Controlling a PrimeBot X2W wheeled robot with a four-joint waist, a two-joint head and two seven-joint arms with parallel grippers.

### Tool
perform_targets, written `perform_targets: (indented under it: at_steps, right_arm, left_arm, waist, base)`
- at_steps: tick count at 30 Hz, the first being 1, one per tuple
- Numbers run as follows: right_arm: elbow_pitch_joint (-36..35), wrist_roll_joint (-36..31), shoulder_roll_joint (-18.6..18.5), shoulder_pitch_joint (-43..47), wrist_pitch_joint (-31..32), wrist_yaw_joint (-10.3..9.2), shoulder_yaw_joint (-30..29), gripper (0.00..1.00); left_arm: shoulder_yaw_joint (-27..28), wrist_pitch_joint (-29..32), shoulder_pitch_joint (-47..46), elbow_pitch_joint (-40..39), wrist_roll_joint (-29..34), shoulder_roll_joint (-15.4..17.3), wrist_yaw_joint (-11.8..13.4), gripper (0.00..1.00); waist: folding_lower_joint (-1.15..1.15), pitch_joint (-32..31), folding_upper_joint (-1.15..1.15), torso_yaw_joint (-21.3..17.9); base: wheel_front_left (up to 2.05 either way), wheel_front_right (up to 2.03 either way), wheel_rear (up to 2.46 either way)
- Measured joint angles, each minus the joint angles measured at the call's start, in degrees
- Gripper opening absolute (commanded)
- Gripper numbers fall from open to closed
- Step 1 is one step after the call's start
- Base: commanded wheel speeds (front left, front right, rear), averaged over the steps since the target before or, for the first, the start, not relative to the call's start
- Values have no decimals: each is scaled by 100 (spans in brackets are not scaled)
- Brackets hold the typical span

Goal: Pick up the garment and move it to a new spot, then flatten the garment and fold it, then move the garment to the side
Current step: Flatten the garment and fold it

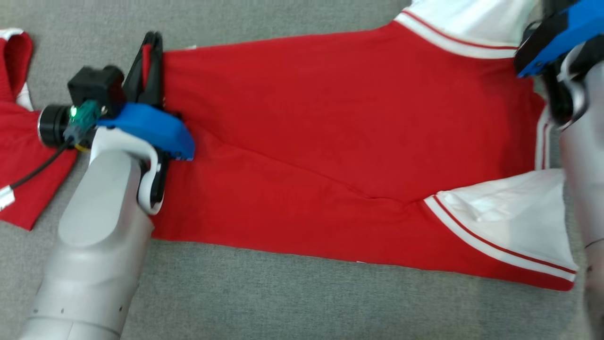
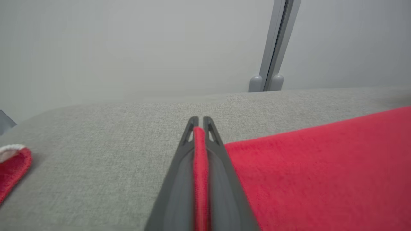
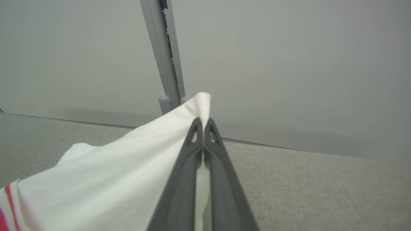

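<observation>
Head view: garment [image 1: 330,141] is lying spread across mid-frame; my left gripper [image 1: 152,47] is pinching its left edge, forearm rising from lower left.
Left wrist view: it's clamping the red hem [image 2: 199,154].
Right wrist view: my right gripper [image 3: 203,121] is clamping the white sleeve [image 3: 112,179], lifted.

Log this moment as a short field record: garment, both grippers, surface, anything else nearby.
garment: red, white sleeves, spread out lengthwise, one diagonal crease, unfolded
left gripper: jaws shut on the garment's red edge
right gripper: jaws shut on a white sleeve
surface: grey fabric
nearby: second red garment, at the robot's left, apart from the first
</observation>
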Motion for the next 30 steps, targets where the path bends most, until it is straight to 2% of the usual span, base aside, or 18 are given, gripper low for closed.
perform_targets:
  at_steps: [5, 10, 16, 23, 30]
  right_arm:
    - [-269, 691, 252, 597, -304, 0, 201, 0]
    - [-1032, 1491, 189, 1504, -483, 0, 500, 0]
    - [-2206, 2434, -3, 2827, -379, 0, 842, 0]
    - [-2965, 2892, 64, 4079, -230, 0, 880, 0]
    - [-3053, 3030, 199, 4802, -78, 0, 678, 0]
  left_arm:
    - [180, 0, 497, -16, 138, 136, 8, 0]
    - [331, 0, 854, -21, 267, 198, -11, 0]
    - [480, -1, 1319, 7, 401, 298, -34, 0]
    - [695, -1, 1894, -118, 505, 337, -32, 0]
    - [939, 0, 2508, -299, 557, 199, -15, 0]
  waist:
    - [-1, -277, 0, -238]
    - [-2, -580, -1, -439]
    - [-2, -876, -2, -672]
    - [-2, -1193, -3, -817]
    - [-2, -1411, -4, -864]
  base:
    - [0, 0, 0]
    - [0, 0, 0]
    - [0, 0, 0]
    - [0, 0, 0]
    - [0, 0, 0]
